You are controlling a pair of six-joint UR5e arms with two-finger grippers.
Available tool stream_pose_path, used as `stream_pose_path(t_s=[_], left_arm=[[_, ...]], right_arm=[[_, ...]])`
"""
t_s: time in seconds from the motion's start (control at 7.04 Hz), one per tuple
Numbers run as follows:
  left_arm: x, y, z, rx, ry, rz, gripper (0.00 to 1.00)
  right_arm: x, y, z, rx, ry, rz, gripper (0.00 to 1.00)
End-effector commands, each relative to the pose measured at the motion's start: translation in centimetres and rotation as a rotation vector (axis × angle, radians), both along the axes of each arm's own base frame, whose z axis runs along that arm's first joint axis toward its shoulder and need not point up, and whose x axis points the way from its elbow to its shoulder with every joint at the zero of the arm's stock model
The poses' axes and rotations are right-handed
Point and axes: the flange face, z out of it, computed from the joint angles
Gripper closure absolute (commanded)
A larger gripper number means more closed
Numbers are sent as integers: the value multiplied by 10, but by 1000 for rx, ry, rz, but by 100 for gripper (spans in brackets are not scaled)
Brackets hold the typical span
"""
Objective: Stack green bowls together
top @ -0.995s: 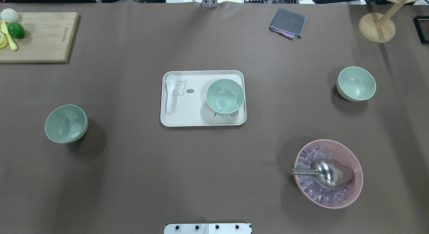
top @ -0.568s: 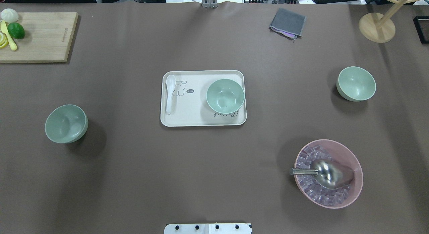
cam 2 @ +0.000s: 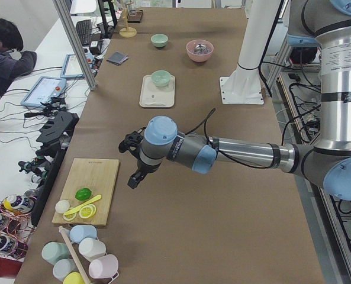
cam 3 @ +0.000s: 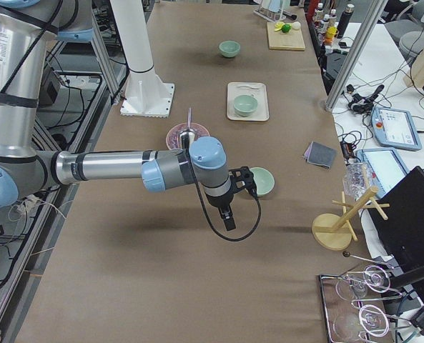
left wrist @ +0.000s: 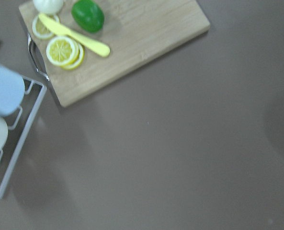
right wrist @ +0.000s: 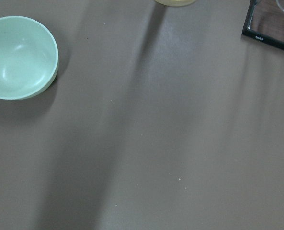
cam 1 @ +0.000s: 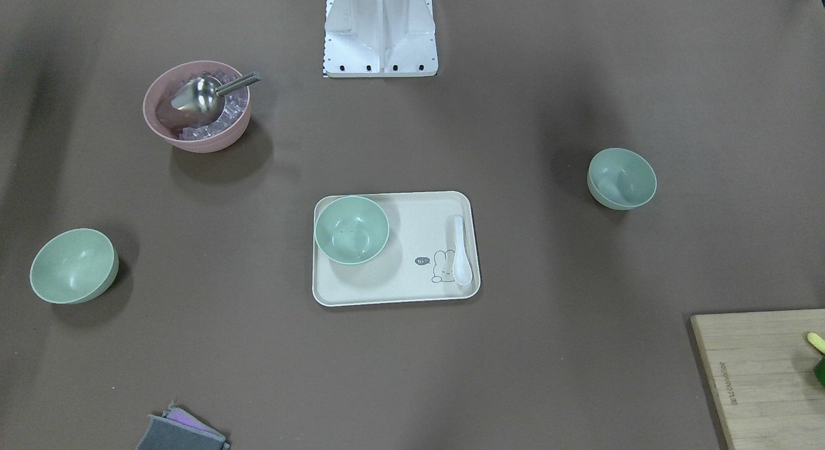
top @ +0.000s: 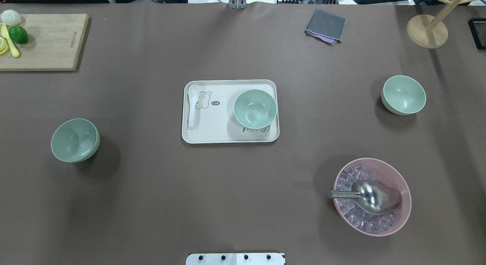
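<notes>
Sitting on tray: small round pale mint-green matte bowl (top: 255,108), upright, smooth plain sides, on the right half of a cream rectangular tray w/ rounded corners (top: 216,135), mid desk.
Bowl, robot's left: 2nd mint-green bowl (top: 75,139), same shape & finish, upright on the flat brown matte desk (top: 228,200), well apart from the tray.
Bowl, robot's right: 3rd mint-green bowl (top: 403,94), upright on the desk, well apart from the tray; each bowl stands alone.
Spoon: white glossy spoon (top: 192,105), lies along the tray's left edge, beside a rabbit print.
Pink bowl: larger round pink bowl (cam 1: 200,144) w/ clear ice cubes (top: 353,215) & a shiny metal scoop (top: 370,196), handle over the rim.
Left arm: black left claw (cam 2: 134,179) hangs over the desk near a wooden cutting board (cam 2: 95,177); spread or pressed together, can't tell.
Right arm: black right claw (cam 3: 229,220) hangs over the desk near the 3rd bowl; state can't be told either.
</notes>
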Motion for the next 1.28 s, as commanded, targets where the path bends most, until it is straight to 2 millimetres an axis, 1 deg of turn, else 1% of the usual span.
stream_pose_path(t_s=[0.0, 0.14, 0.28, 0.43, 0.57, 0.71, 0.85, 0.99, 1.14], left_arm=[[6, -43, -21, -19, 59, -59, 2], [28, -44, -25, -2, 68, -22, 2], [78, -44, -28, -96, 137, 1, 2], [122, -41, -30, -171, 179, 6, 2], [158, -25, -21, -253, 213, -19, 2], [191, -9, -19, -294, 254, -40, 1], [225, 10, -9, -330, 251, -75, 1], [255, 22, -6, -375, 250, -67, 2], [274, 29, -4, -381, 241, -81, 2]], right_arm=[[-1, -7, -9, 44, -8, -1, 0], [-8, -9, -3, 16, -12, -3, 0], [-16, -16, 0, 2, -17, -9, 0], [-23, -19, 0, -13, -22, -8, 0], [-37, -21, -2, -47, -34, 1, 0], [-50, -21, -5, -103, -54, 42, 0], [-61, -23, -9, -146, -79, 96, 0], [-71, -23, -10, -189, -90, 137, 0], [-75, -23, -9, -187, -82, 136, 0]])
